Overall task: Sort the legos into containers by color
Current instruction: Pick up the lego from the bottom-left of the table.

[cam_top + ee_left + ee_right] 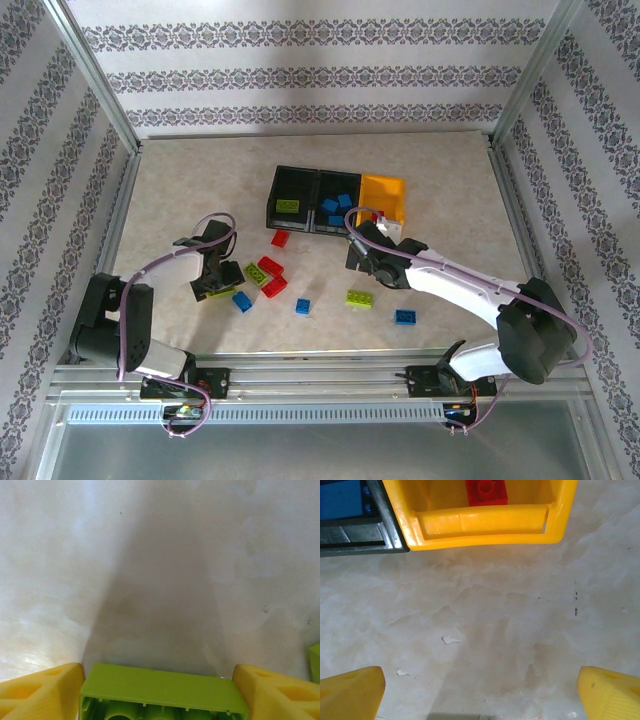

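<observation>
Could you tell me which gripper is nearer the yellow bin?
Right. The right gripper sits just before the yellow bin; the left gripper is closing on a lime brick far to its left.

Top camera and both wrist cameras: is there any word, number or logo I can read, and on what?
None readable. The yellow bin, the black bins and the lime green brick between the left fingers show no text; any marks on the studs are too blurred to read.

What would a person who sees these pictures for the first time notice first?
A lime green brick between the fingers of the left pincer, at the bottom of the left wrist view. Then the yellow-orange bin with a red brick inside, just ahead of the open, empty right pincer.
</observation>
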Robot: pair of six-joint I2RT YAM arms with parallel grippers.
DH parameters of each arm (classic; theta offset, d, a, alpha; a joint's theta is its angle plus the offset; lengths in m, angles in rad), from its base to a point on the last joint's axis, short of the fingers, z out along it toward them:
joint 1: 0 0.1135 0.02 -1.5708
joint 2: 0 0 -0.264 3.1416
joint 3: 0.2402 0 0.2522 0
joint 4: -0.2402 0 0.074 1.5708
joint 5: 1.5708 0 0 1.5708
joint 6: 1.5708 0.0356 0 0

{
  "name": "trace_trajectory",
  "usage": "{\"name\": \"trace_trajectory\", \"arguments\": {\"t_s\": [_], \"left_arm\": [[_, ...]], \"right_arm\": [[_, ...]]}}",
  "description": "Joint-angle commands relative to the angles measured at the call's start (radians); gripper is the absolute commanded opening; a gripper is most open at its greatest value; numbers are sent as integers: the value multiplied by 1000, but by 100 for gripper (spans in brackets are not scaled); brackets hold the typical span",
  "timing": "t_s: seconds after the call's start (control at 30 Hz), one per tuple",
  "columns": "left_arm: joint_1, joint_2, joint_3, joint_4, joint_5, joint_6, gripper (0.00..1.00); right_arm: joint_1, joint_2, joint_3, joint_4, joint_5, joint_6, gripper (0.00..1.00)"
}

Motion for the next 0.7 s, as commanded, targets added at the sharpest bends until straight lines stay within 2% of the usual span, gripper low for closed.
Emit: {"name": "trace_trajectory", "arguments": {"t_s": [0.0, 0.27, 0.67], "left_arm": [[8, 22, 14, -51, 28, 44, 77], [8, 46, 9, -21, 78, 50, 64], [7, -33, 70, -2, 109, 41, 63]], "right_arm": [[-12, 14, 18, -7, -1, -17, 98], [-13, 16, 27, -14, 1, -16, 98], [-7, -4, 15, -17, 12, -13, 98]]}}
